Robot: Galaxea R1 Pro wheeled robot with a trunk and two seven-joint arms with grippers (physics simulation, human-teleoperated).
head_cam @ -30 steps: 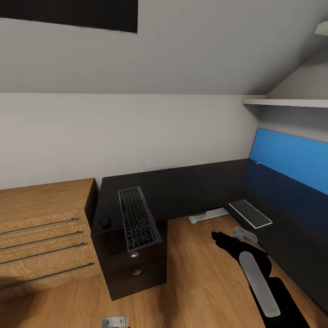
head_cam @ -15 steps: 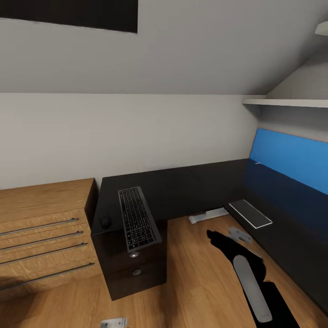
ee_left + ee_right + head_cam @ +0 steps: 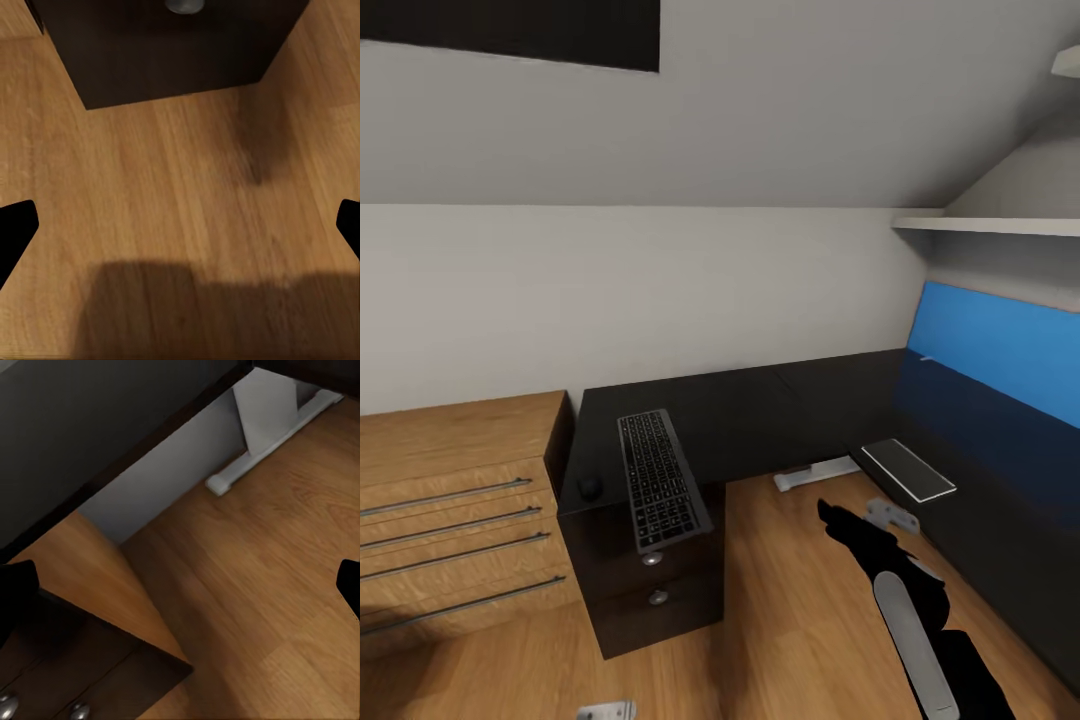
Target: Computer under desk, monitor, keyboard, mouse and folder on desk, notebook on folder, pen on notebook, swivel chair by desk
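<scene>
Lying lengthwise on the glossy black L-shaped desk (image 3: 760, 420), above the black drawer unit (image 3: 650, 590) with round silver knobs (image 3: 651, 560): the flat rectangular keyboard with dark grey keys (image 3: 657, 478), its near end reaching over the front edge of the top. Just beside it, toward the light wooden dresser (image 3: 455, 500), resting on the same top: the small dark domed mouse (image 3: 590, 487). Farther along the other wing of the desk, well apart from the keyboard, lying flat near the edge: the thin grey notebook with lighter edges (image 3: 908, 469). Behind that wing, on the wall: a long blue panel (image 3: 1000, 350), with a white shelf (image 3: 990, 226) higher up. Below, a white desk foot (image 3: 815, 473) on the wooden floor (image 3: 790, 600). Over the floor in front of the desk, the black right arm with a grey stripe (image 3: 905, 620), ending in the right gripper (image 3: 180, 592), fingers spread wide apart and empty. Lower, above the floor facing the drawer unit, the left gripper (image 3: 180, 225), also spread wide with nothing between the fingers.
</scene>
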